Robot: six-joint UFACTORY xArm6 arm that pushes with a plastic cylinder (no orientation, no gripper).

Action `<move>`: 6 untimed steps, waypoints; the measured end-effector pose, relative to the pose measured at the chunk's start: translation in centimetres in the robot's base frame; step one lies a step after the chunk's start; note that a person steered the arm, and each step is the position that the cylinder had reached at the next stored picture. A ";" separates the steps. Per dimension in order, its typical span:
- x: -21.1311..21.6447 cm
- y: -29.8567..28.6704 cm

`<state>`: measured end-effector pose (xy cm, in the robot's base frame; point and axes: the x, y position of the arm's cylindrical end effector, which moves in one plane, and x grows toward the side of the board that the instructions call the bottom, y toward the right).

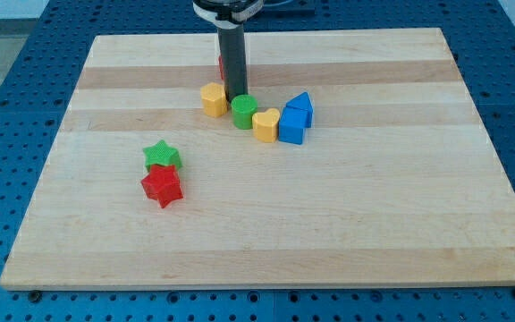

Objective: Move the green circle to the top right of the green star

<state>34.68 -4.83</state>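
You will find my tip (pixel 236 96) resting on the desk (pixel 374 224) near the view's top, just behind the green circle (pixel 244 112) and seemingly touching its top edge; there is no pincer on this arm, only the dark rod, so nothing is being held. The green circle sits in a curved row of blocks: a yellow block (pixel 213 98) lies just to its left, a yellow heart-like block (pixel 266 124) touches or nearly touches it on the right, and next come a blue cube (pixel 292 128) and a blue triangle-like block (pixel 299 105) just behind that cube. A sliver of a red block (pixel 221 65) shows behind the rod, mostly hidden. The green star (pixel 162 155) lies well apart, toward the view's lower left, with a red star (pixel 162 186) touching it just below. So the green circle is up and to the right of the green star, at some distance.
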 end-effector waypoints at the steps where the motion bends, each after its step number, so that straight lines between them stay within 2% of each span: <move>1: -1.8 2.1; 3: 0.2 3.9; 6: 6.6 -2.3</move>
